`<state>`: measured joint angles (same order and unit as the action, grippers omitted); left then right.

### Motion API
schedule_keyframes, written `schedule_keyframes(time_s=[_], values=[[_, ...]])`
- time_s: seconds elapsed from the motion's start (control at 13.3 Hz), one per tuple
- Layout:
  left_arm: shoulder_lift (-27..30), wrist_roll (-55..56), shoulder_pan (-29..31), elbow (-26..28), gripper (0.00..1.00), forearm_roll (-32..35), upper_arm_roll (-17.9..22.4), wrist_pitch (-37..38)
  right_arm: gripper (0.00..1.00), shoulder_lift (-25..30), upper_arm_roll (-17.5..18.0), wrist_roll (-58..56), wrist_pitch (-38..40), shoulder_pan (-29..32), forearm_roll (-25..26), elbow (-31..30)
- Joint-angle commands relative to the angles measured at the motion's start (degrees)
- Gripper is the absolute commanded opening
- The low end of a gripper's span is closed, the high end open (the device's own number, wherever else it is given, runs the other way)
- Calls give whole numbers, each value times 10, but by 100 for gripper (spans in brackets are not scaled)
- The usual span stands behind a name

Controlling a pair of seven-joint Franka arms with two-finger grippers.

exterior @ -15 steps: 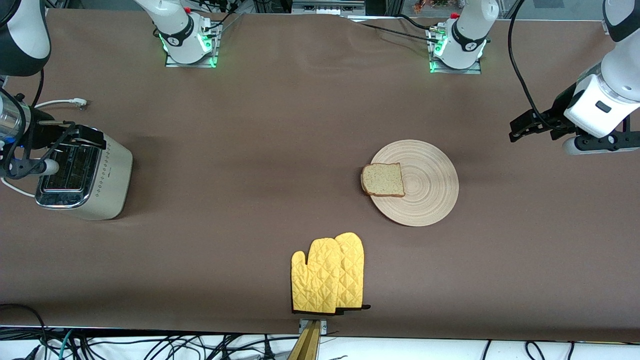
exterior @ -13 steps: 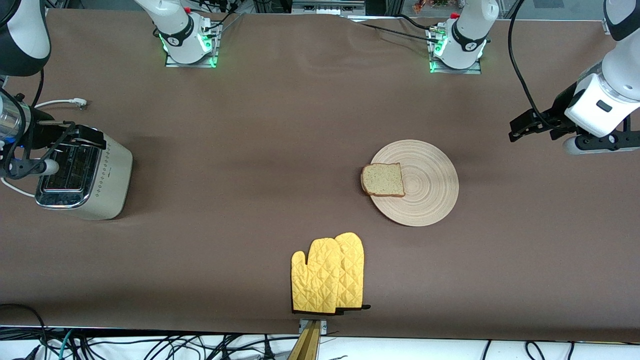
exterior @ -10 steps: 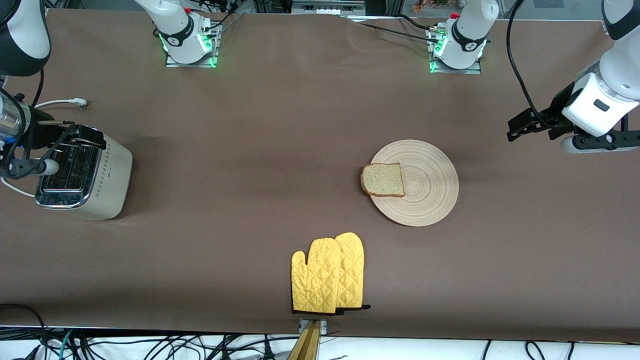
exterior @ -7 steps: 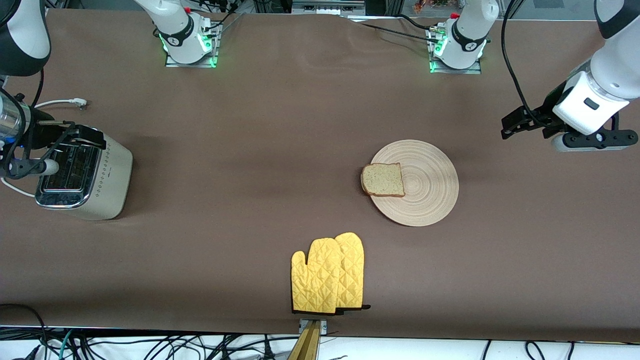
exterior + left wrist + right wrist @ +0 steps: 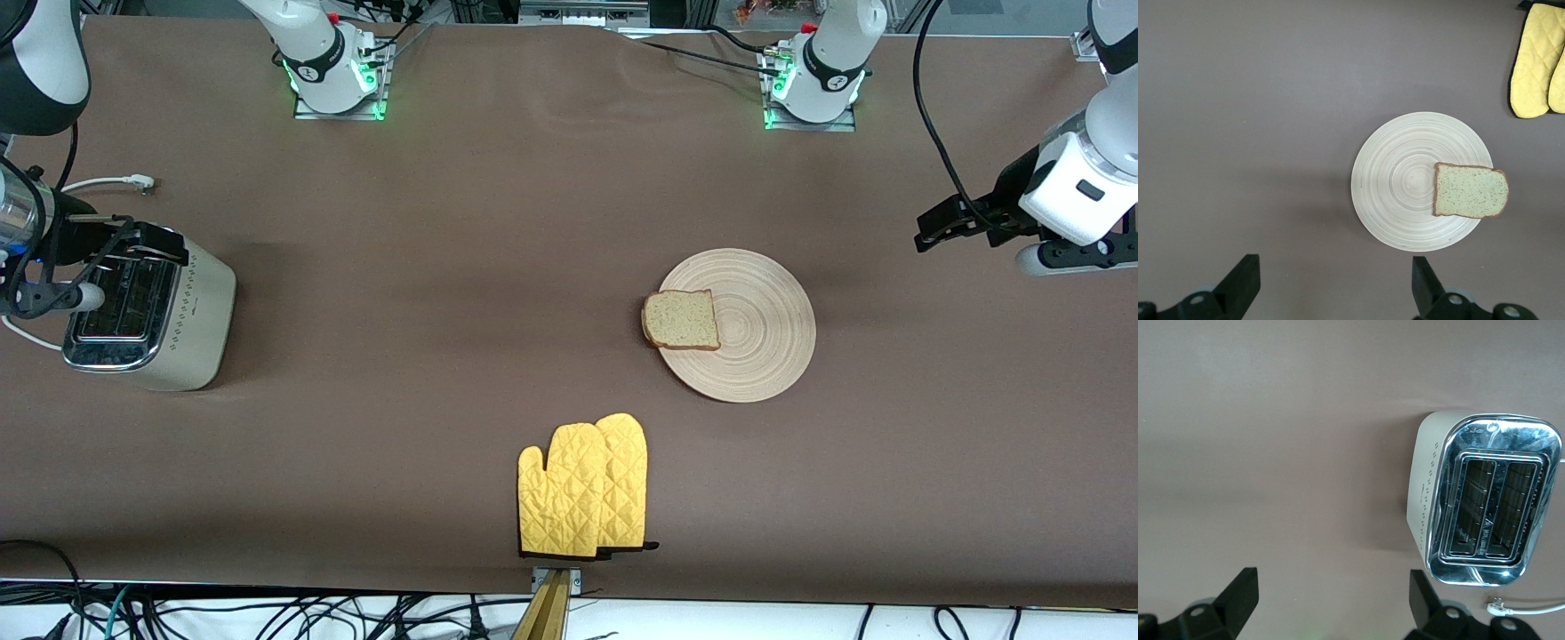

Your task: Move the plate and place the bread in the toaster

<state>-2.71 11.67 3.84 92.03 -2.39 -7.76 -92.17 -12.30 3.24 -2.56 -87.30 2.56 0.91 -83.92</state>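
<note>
The round beige wooden plate [image 5: 756, 342] lies on the brown table, toward the left arm's end. The slice of bread [image 5: 681, 319] lies flat on it, overhanging the rim on the side toward the right arm's end. Both show in the left wrist view, the plate [image 5: 1401, 180] and the bread [image 5: 1470, 191]. My left gripper [image 5: 938, 227] hangs open and empty over bare table, between the plate and the left arm's end; its own view shows the same [image 5: 1336, 280]. The cream toaster [image 5: 191, 311] stands at the right arm's end, slots empty [image 5: 1485, 500]. My right gripper [image 5: 151, 242] hangs open and empty by the toaster [image 5: 1331, 597].
Two yellow quilted oven mitts [image 5: 582, 487] lie near the table's front edge, nearer to the front camera than the plate; they also show in the left wrist view [image 5: 1537, 63]. The toaster's white cord and plug [image 5: 133, 182] lie on the table beside the toaster.
My left gripper swung a little toward the plate, then back toward the left arm's end of the table. The right arm, plate, bread and toaster have not moved.
</note>
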Motion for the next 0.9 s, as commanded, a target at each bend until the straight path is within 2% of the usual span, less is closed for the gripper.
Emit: schedule_keyframes(time_s=[0.0, 0.82], values=[[-8, -4, 8, -19, 100, -3, -1, 12, 100, -2, 3, 3, 2, 1, 5, 10], [-57, -3, 15, -22, 100, -2, -1, 43, 100, -2, 3, 3, 2, 1, 4, 10]])
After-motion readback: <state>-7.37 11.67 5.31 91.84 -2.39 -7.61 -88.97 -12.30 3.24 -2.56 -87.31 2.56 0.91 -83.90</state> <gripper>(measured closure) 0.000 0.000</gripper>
